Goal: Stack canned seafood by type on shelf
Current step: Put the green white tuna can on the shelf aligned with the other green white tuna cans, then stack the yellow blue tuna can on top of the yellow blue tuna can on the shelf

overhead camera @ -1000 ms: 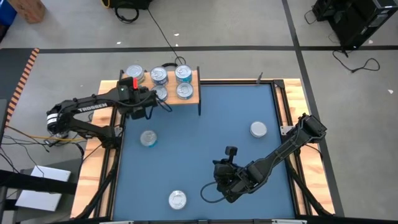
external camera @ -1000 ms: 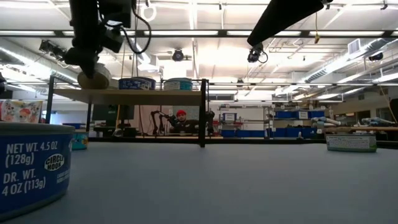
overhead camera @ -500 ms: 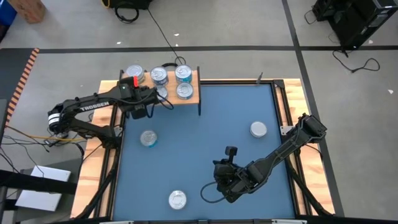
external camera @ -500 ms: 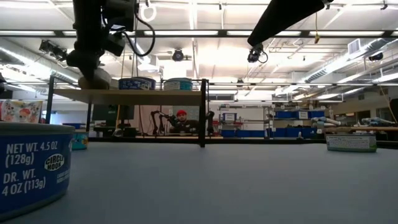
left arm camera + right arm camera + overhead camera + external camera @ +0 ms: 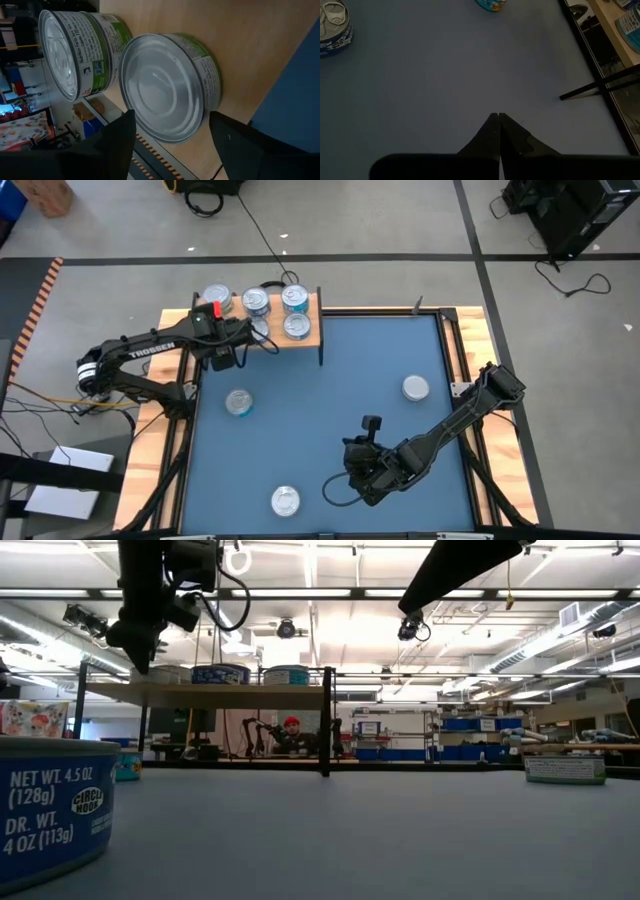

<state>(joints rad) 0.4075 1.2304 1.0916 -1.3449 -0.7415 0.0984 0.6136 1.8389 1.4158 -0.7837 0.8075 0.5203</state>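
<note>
The light wooden shelf [image 5: 310, 335] [image 5: 230, 694] stands at the table's far left, with several silver-lidded tins on it. My left gripper [image 5: 243, 338] [image 5: 172, 114] is open at the shelf's near left part. Its fingers stand on either side of a green-labelled tin [image 5: 167, 82] [image 5: 259, 330] that rests flat on the board beside a second green tin [image 5: 75, 50]. Three more tins lie on the blue table [image 5: 238, 402] [image 5: 415, 388] [image 5: 285, 500]. My right gripper [image 5: 352, 472] [image 5: 498, 116] is shut and holds nothing, low over the table's near middle.
Blue-labelled tins stand on the shelf's right part [image 5: 293, 298] [image 5: 297, 326]. A thin black shelf leg [image 5: 321, 355] [image 5: 326, 720] comes down onto the table. A large blue tin [image 5: 50, 810] sits close to the low camera. Wooden rails border the table [image 5: 460, 350].
My left gripper has lowered the tin it carried onto the shelf's left part and let go of it. It has then stayed almost still, close around the tin. The tin now stands on the board by itself.
</note>
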